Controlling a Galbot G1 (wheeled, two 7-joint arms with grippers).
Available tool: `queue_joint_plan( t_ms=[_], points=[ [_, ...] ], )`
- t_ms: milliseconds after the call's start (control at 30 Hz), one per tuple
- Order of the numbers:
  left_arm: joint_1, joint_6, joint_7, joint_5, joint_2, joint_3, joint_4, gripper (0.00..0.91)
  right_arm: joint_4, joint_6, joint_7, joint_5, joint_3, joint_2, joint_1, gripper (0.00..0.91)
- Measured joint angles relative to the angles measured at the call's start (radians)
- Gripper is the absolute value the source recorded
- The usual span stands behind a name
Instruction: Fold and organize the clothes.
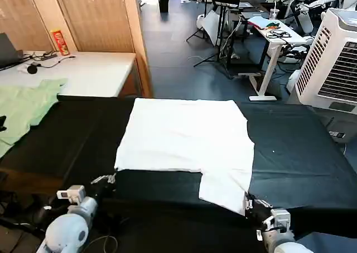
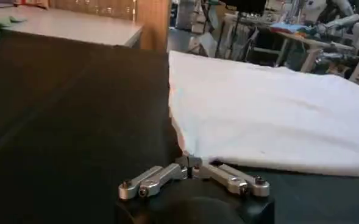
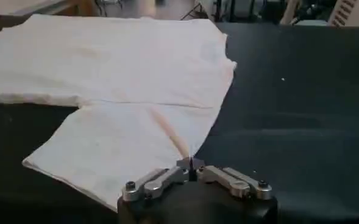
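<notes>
The white T-shirt [image 1: 184, 138] lies flat, print hidden, on the black surface [image 1: 295, 152]; left gripper [image 1: 105, 179] and right gripper [image 1: 249, 203] each pinch a near corner, jaws clenched.

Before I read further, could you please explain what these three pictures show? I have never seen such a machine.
This is a robot with two arms, and each arm ends in a small metal hand. The large picture comes from a camera on its head, looking down at a black table. The other two come from cameras on its wrists, so each one looks out just past its own hand.

A white T-shirt lies flat on the table, partly folded, and no print shows. The left hand is closed on the shirt's near left corner. The right hand is closed on the near right corner, on a flap reaching toward the robot. A pale green garment lies at the far left.
</notes>
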Motion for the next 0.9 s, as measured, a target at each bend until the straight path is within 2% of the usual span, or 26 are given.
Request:
queue_joint_plan(
  t_ms=[233,400,500,633,900],
  points=[
    [0.058,0.000,-0.006,-0.008,0.013,-0.038,-0.063,0.000,0.092,0.003,0.017,0.022,0.010,0.022,-0.089,0.049],
    [0.130,-0.009,-0.010,-0.014,0.021,-0.075,-0.134,0.000,0.115,0.007,0.015,0.028,0.016,0.024,-0.110,0.049],
    [0.181,-0.022,-0.011,-0.031,0.030,-0.108,-0.175,0.000,0.110,0.048,-0.003,0.063,0.028,0.015,-0.094,0.049],
    [0.201,-0.053,-0.025,-0.035,0.018,-0.136,-0.192,0.000,0.063,0.119,-0.014,0.106,0.047,-0.009,-0.029,0.049],
    [0.128,-0.114,-0.018,0.033,-0.028,-0.121,-0.156,0.000,-0.146,0.191,-0.031,0.117,0.011,-0.079,0.213,0.049]
  ],
)
